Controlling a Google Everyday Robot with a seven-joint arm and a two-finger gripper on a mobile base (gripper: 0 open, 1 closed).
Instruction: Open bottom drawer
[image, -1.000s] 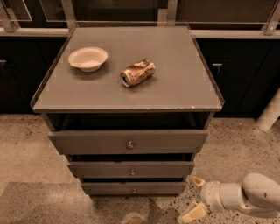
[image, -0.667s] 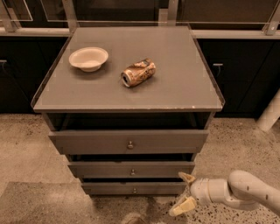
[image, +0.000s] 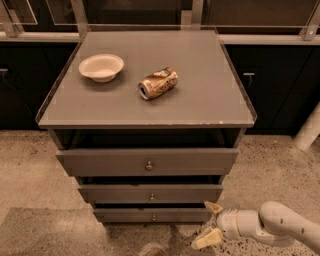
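The bottom drawer (image: 152, 215) is the slimmest grey front of three, low on the cabinet, with a tiny round knob (image: 153, 217) at its centre. It looks nearly closed. My gripper (image: 209, 223) is low at the drawer's right end, coming in from the right on a white arm. Its two tan fingers are spread apart, one by the drawer's right corner and one lower near the floor. It holds nothing and is well to the right of the knob.
The cabinet top (image: 210, 95) bears a white bowl (image: 101, 66) and a crushed can (image: 158, 83) lying on its side. The top drawer (image: 147, 161) and middle drawer (image: 150, 193) stick out slightly. Speckled floor (image: 280, 165) surrounds the cabinet; a white post (image: 308, 130) stands right.
My gripper has moved left along the floor toward the right end of the bottom drawer. The drawers, bowl and can have not moved.
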